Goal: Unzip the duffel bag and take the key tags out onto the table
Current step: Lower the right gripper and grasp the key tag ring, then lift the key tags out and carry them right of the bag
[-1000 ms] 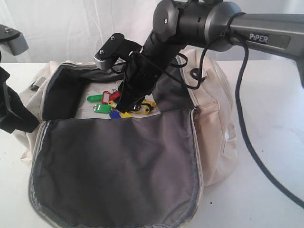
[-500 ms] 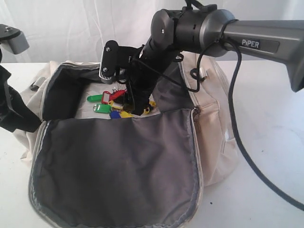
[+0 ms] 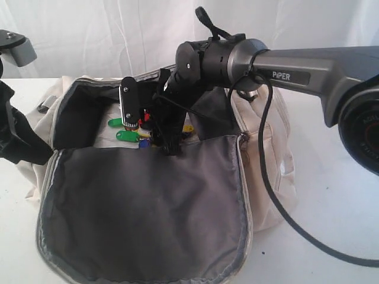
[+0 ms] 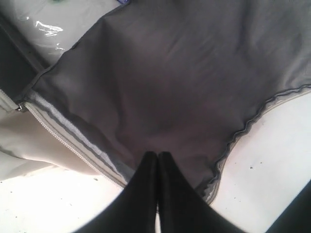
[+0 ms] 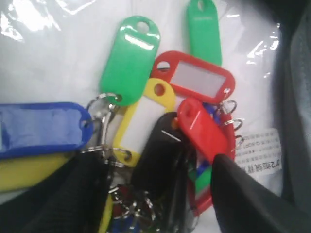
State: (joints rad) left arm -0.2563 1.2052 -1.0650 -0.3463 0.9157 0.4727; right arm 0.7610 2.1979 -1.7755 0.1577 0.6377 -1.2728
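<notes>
One duffel bag (image 3: 267,139); right hand (image 5: 158,191) spread astride key tags (image 5: 165,111); left hand (image 4: 157,160) pressed together.

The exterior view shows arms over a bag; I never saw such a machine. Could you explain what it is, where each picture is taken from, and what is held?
It is a robot with two arms, each ending in a gripping tool. The exterior view looks from outside at the opened duffel bag on the table. Each wrist view looks along one tool. The left tool is shut, empty, over the bag's grey lining. The right tool is inside the bag, open astride the key tags; nothing is held.
</notes>
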